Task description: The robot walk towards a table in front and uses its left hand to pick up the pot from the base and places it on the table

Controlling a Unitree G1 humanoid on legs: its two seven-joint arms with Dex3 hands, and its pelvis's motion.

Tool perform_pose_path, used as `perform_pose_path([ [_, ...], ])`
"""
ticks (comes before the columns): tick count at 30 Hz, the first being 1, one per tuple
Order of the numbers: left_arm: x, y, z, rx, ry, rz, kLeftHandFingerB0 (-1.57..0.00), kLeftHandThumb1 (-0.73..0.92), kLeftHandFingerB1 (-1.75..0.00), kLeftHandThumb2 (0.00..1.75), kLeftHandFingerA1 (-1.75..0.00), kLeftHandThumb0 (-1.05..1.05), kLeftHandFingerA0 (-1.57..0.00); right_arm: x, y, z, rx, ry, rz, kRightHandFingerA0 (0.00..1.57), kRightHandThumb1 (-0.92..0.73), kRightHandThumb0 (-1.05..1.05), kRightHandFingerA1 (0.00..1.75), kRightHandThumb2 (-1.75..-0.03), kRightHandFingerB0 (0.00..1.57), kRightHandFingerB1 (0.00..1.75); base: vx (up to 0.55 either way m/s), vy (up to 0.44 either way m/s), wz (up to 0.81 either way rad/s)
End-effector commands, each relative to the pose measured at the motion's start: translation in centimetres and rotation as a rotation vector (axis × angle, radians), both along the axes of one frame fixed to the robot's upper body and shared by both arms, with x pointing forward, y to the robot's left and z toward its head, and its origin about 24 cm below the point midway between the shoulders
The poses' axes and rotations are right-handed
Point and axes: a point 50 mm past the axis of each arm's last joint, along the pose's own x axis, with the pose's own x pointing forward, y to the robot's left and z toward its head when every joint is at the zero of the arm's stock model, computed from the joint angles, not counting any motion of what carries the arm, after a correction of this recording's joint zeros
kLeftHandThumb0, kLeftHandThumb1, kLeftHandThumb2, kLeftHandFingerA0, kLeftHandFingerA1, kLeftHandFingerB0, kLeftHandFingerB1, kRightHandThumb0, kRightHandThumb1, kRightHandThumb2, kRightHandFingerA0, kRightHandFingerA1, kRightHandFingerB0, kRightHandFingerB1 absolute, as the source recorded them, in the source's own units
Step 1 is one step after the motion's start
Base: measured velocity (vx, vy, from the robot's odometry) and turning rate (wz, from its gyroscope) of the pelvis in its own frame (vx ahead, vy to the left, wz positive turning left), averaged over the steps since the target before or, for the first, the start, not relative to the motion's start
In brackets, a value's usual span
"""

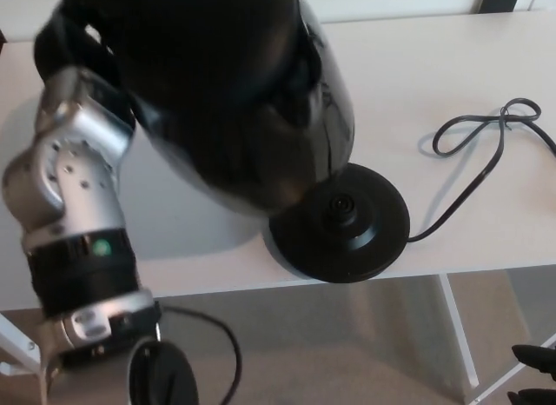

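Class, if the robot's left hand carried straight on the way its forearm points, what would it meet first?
Probably nothing. The left hand, gripping the pot, points away across the white table, well left of the base. The way looks free, though depth is unclear.

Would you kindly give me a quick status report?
Left hand gripping pot, held off base. Right hand low beside table, state unclear. Cord trails right of base.
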Motion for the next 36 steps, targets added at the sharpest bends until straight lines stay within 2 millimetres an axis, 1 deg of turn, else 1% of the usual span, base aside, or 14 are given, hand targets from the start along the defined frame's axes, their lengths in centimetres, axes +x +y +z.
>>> perform_pose_path([
  [1,0.5,1.1,3.5,-0.099,-0.079,-0.04,-0.6,0.83,-0.9,0.69,-1.61,-0.2,-0.88,0.1,-1.0,0.1,-0.04,0.024,-0.017,0.69,-0.64,-0.45,0.47,-0.6,0.55,0.42,0.0,0.0,0.0],
  [4,0.7,2.8,2.8,-0.062,-0.048,0.004,-0.63,0.83,-0.94,0.68,-1.64,-0.18,-0.85,0.0,-1.0,0.1,-0.043,0.021,-0.019,0.69,-0.64,-0.44,0.47,-0.6,0.55,0.42,0.0,0.0,0.0],
  [7,0.8,3.4,2.5,-0.036,-0.029,0.028,-0.65,0.82,-0.95,0.67,-1.65,-0.18,-0.84,0.0,-1.0,0.1,-0.04,0.018,-0.021,0.69,-0.64,-0.43,0.47,-0.6,0.56,0.42,0.0,0.0,0.0],
  [8,0.9,3.8,2.2,-0.02,-0.023,0.036,-0.64,0.83,-0.98,0.64,-1.73,-0.14,-0.83,0.0,-1.0,0.0,-0.039,0.02,-0.021,0.69,-0.64,-0.42,0.47,-0.6,0.56,0.42,0.0,0.0,0.0],
  [13,0.9,5.8,0.4,0.113,0.029,0.084,-0.64,0.83,-1.02,0.63,-1.75,-0.13,-0.8,0.0,-0.9,-0.1,-0.034,0.023,-0.021,0.69,-0.64,-0.41,0.47,-0.59,0.56,0.42,0.0,0.0,0.0],
  [14,0.9,6.1,0.1,0.132,0.039,0.087,-0.6,0.75,-0.99,0.71,-1.67,-0.13,-1.01,0.0,-0.9,0.0,-0.036,0.021,-0.019,0.7,-0.64,-0.42,0.48,-0.59,0.56,0.42,0.0,0.0,0.0],
  [15,0.9,6.5,-0.2,0.148,0.049,0.09,-0.64,0.82,-1.08,0.65,-1.75,-0.14,-0.79,0.1,-0.9,0.0,-0.041,0.021,-0.014,0.7,-0.64,-0.43,0.48,-0.6,0.56,0.42,0.0,0.0,0.0],
  [18,0.7,7.3,-1.2,0.187,0.069,0.095,-0.64,0.8,-1.11,0.66,-1.75,-0.12,-0.79,0.1,-0.9,0.1,-0.044,0.021,-0.009,0.71,-0.64,-0.42,0.48,-0.6,0.56,0.42,0.0,0.0,0.0],
  [25,0.5,8.0,-2.8,0.235,0.099,0.101,-0.65,0.79,-1.1,0.64,-1.73,-0.13,-0.82,0.3,-1.0,0.1,-0.045,0.022,-0.016,0.7,-0.64,-0.44,0.48,-0.6,0.56,0.42,0.0,0.0,0.0],
  [28,0.5,7.9,-3.2,0.257,0.108,0.102,-0.66,0.77,-1.07,0.65,-1.71,-0.11,-0.89,0.2,-0.9,0.0,-0.042,0.021,-0.017,0.71,-0.64,-0.43,0.48,-0.6,0.57,0.42,0.0,0.0,0.0],
  [30,0.4,7.5,-3.9,0.32,0.103,0.078,-0.68,0.71,-1.1,0.7,-1.63,-0.08,-0.93,0.2,-0.8,0.0,-0.042,0.02,-0.017,0.7,-0.65,-0.43,0.48,-0.6,0.56,0.42,0.0,0.0,0.0],
  [34,0.4,7.0,-4.4,0.347,0.111,0.073,-0.71,0.7,-1.14,0.71,-1.62,-0.1,-0.95,0.4,-0.8,0.1,-0.045,0.011,-0.018,0.69,-0.65,-0.41,0.48,-0.59,0.56,0.42,0.0,0.0,0.0],
  [35,0.5,6.8,-4.6,0.361,0.118,0.073,-0.75,0.64,-1.17,0.81,-1.62,-0.08,-0.96,0.5,-0.8,0.2,-0.043,0.008,-0.019,0.7,-0.64,-0.41,0.48,-0.59,0.56,0.42,0.0,0.0,0.0],
  [36,0.5,6.7,-4.7,0.372,0.123,0.071,-0.75,0.64,-1.17,0.81,-1.62,-0.08,-0.96,0.6,-0.8,0.2,-0.044,0.009,-0.018,0.7,-0.64,-0.41,0.48,-0.59,0.56,0.42,0.0,0.0,0.0],
])
